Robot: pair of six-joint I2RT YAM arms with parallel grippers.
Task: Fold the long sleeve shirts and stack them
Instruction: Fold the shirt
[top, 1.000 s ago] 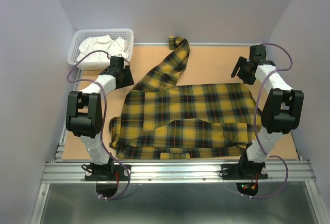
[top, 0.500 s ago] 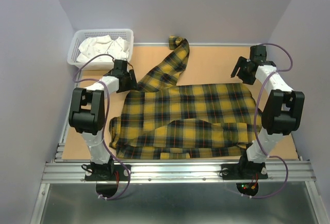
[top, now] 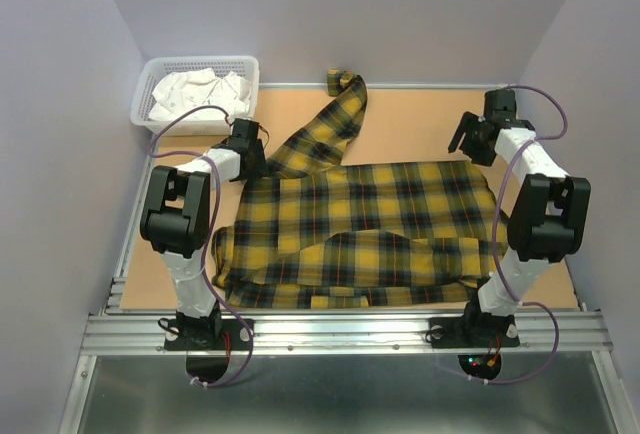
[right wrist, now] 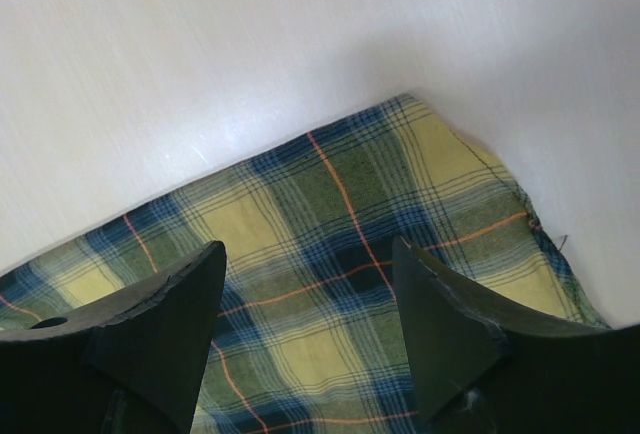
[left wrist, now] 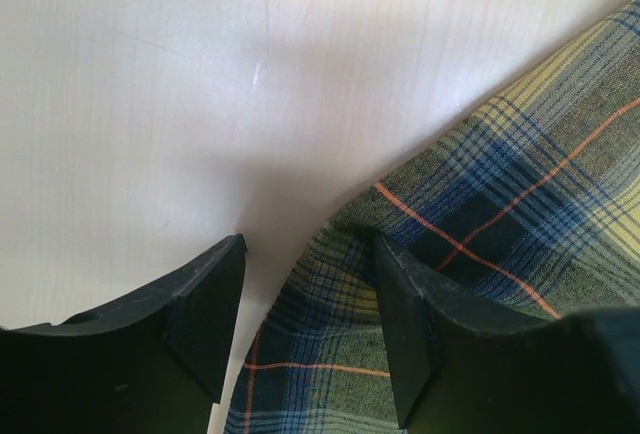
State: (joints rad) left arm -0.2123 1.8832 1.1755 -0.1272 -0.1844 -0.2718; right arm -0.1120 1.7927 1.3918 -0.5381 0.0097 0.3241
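Note:
A yellow and dark plaid long sleeve shirt lies spread across the table, one sleeve reaching toward the far edge. My left gripper is low at the shirt's upper left edge. In the left wrist view the left gripper is open, one finger over bare table and the other over the shirt, with the cloth's edge lying between them. My right gripper hovers at the shirt's far right corner. In the right wrist view the right gripper is open above the shirt, gripping nothing.
A white basket holding white cloths stands at the far left corner. The tan table shows bare past the shirt's far edge. Purple walls close in the left, right and back. A metal rail runs along the near edge.
My left gripper has come down at the shirt's upper left edge. The right arm and the shirt have not moved.

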